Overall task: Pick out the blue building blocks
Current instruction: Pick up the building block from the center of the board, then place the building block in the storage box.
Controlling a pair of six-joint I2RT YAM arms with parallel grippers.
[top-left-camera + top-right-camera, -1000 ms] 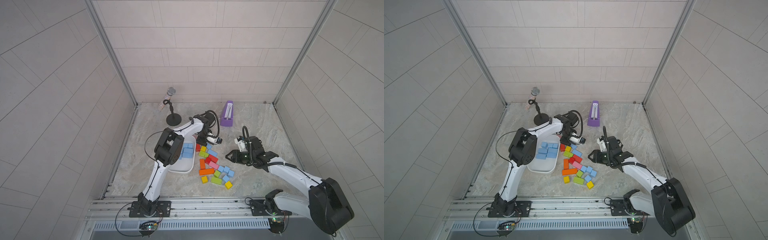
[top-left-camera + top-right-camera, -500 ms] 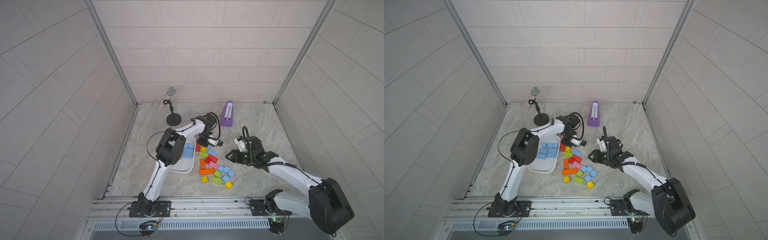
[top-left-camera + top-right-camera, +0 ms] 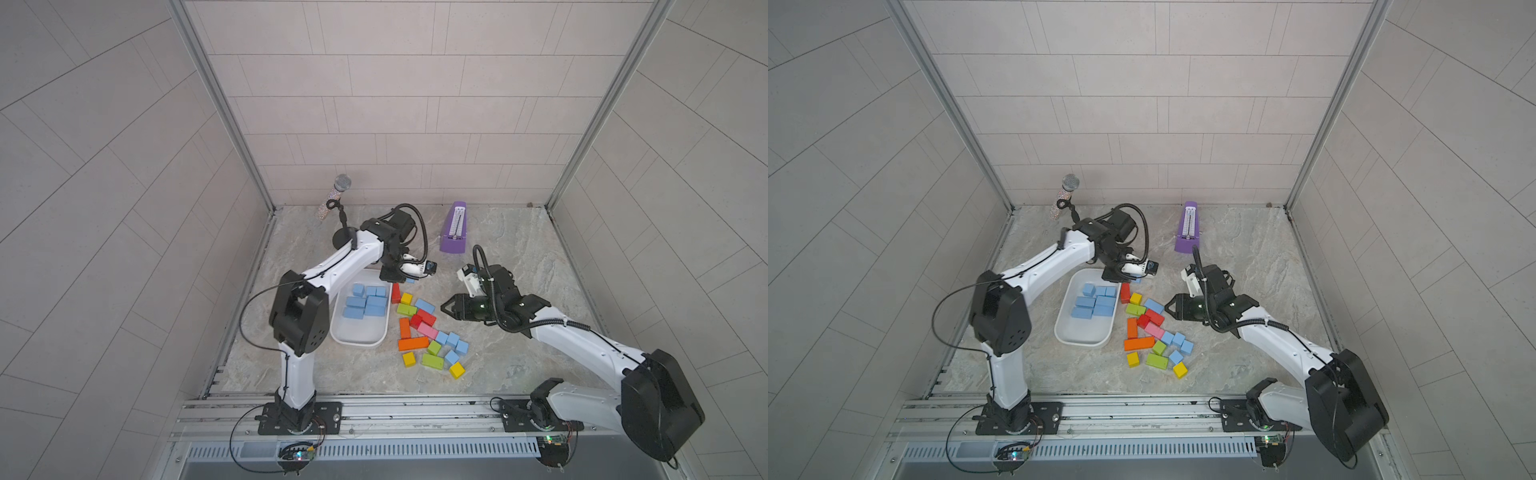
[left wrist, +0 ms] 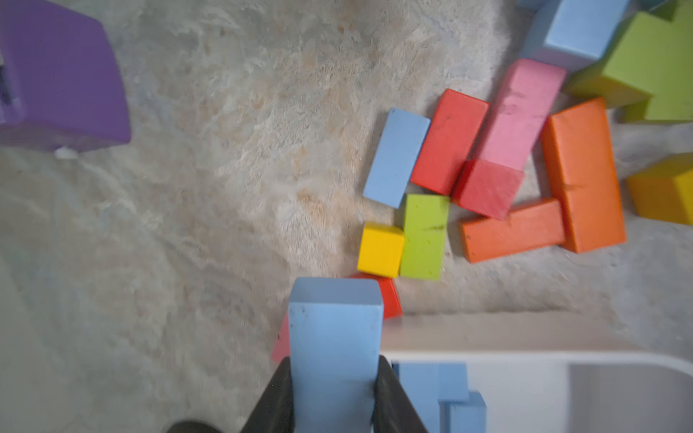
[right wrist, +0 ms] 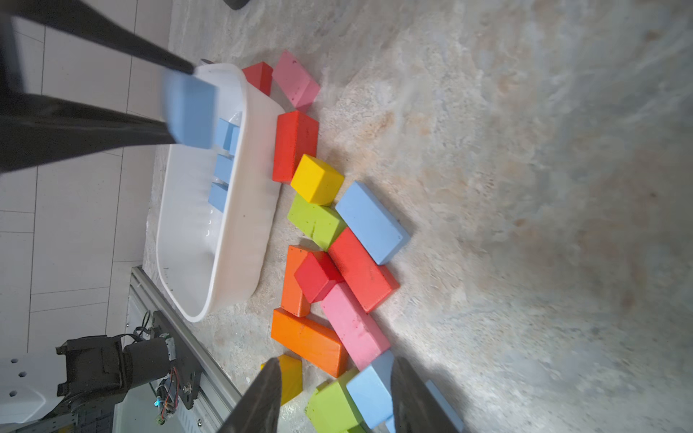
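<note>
My left gripper [image 4: 333, 361] is shut on a light blue block [image 4: 335, 337], gripped by its sides and held just right of the far end of the white tray [image 3: 359, 340]. The right wrist view shows that held block [image 5: 191, 112] above the tray's rim. Several blue blocks [image 3: 365, 301] lie in the tray, as also seen in a top view [image 3: 1096, 301]. Among the mixed pile are a loose blue brick [image 3: 424, 306] and blue cubes [image 3: 453, 340]. My right gripper [image 3: 446, 309] hovers open to the right of the pile, nothing between its fingers [image 5: 270, 393].
Red, orange, pink, green and yellow blocks [image 3: 413, 343] lie scattered right of the tray. A purple metronome [image 3: 455, 228] stands at the back. A microphone on a stand [image 3: 338, 195] is at the back left. Tiled walls enclose the floor, with a rail in front.
My left gripper has shut on a blue block beside the tray's far end. The right arm has moved a little to the left.
</note>
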